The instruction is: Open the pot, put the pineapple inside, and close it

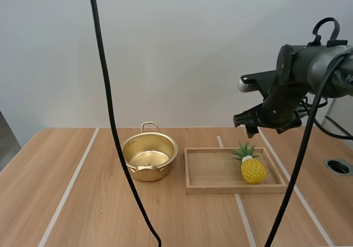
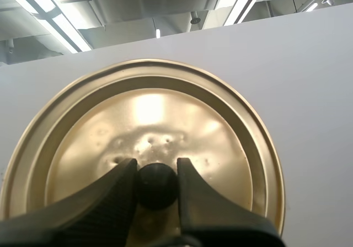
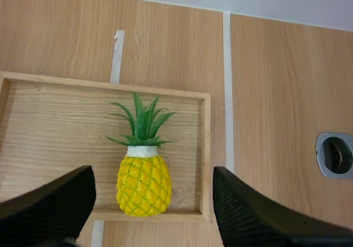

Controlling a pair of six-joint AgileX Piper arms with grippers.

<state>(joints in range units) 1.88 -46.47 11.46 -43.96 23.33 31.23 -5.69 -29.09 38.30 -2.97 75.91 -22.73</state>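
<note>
Lower your right gripper (image 3: 153, 175) — jaws spread wide — straight onto the pineapple (image 3: 143, 189), lying (apparently flat) in the wooden tray (image 3: 205, 148); pinch its body. Your left gripper (image 2: 157, 172) clamps the lid (image 2: 149, 120) by its knob (image 2: 157, 187); the pot (image 1: 149, 172) stands uncovered.

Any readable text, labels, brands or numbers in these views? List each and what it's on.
None to read.
The pot, lid, pineapple and wooden tray carry no print, label or number.
The table has only plain white lines, no lettering.
</note>
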